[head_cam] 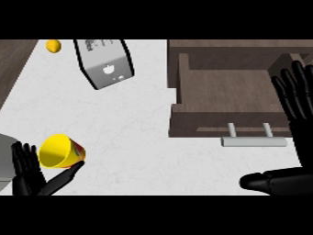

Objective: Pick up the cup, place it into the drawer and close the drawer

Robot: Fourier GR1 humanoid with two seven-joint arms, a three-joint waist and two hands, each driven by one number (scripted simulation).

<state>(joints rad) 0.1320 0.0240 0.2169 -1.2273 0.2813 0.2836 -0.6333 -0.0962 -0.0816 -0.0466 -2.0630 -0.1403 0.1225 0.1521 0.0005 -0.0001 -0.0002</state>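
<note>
We've got our left hand (31, 173) with fingers open beside the yellow cup (58, 150); right hand (301, 98) spread wide over the open drawer (237, 96).

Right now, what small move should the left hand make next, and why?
Probably curl the left hand around the yellow cup: its fingers and thumb sit open beside the cup, not yet gripping, and the drawer already stands open.
</note>
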